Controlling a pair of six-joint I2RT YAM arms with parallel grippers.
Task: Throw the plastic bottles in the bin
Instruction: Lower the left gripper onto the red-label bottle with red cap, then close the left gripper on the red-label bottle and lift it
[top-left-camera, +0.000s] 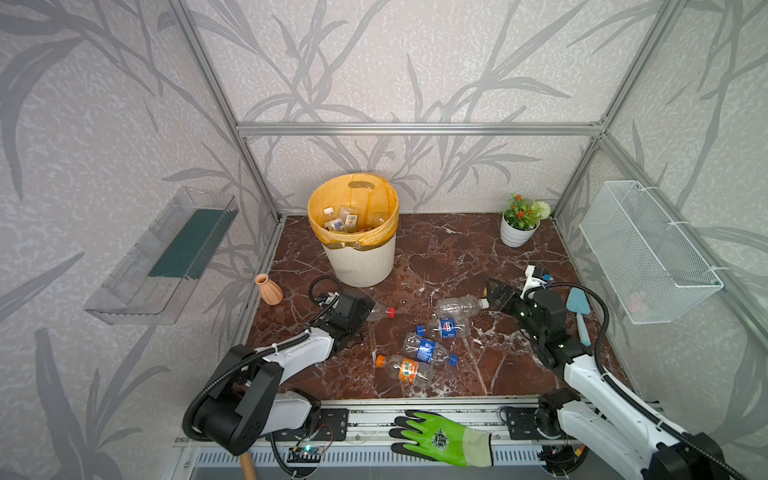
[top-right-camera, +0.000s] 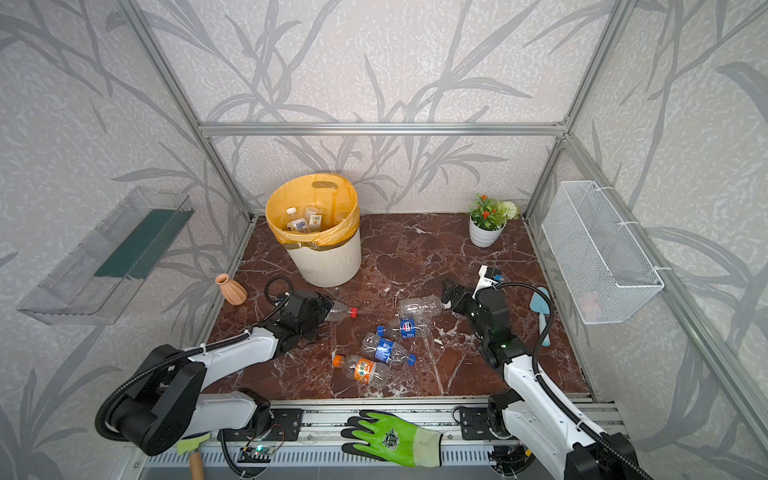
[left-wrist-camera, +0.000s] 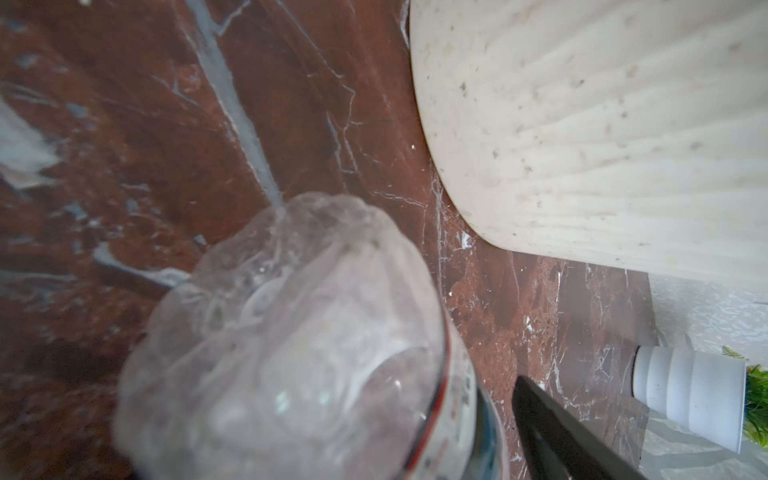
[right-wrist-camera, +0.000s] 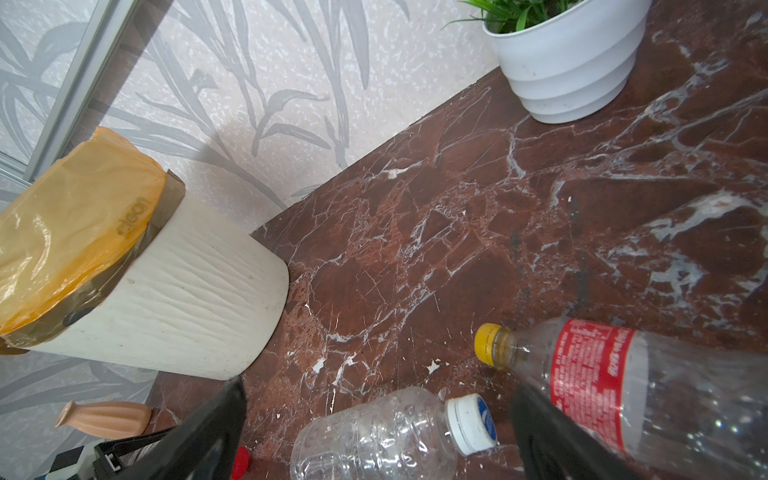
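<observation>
Left claw (top-left-camera: 365, 311): I have it low on the brown floor (top-left-camera: 457, 249). It is open, with one bottle lying between its jaws.
Red-cap bottle (top-left-camera: 380, 311): It lies on its side inside the left claw, with its red cap sticking out past the tips. In the left wrist view I see a gap between a black finger (left-wrist-camera: 557, 436) and the bottle, so it is not pinched.
Right claw (right-wrist-camera: 378, 390): It is raised over the floor and wide open. It holds nothing.
White-cap bottle (right-wrist-camera: 382, 432): It lies on its side below the right claw's jaws. They do not touch it.
Yellow-cap bottle (right-wrist-camera: 623, 382): It has a red label and lies just beside the right claw, partly behind one jaw.
Blue-logo bottle (top-left-camera: 448, 328): It lies between my two claws, just beside the white-cap bottle.
Blue-label bottle (top-left-camera: 426, 350): It lies between my two claws too, closer to me than both.
Orange-label bottle (top-left-camera: 409, 370): It lies just beside the blue-label bottle, closest to me.
Bin (top-left-camera: 361, 266): It stands upright near the left claw, on the far side of it. It has a yellow bag.
Bottles in the bin (top-left-camera: 340, 220): A few lie at the bottom.
Vase (top-left-camera: 268, 289): It stands near the left claw, on its outer side.
Flower pot (top-left-camera: 517, 232): It stands past the right claw, by the back wall.
</observation>
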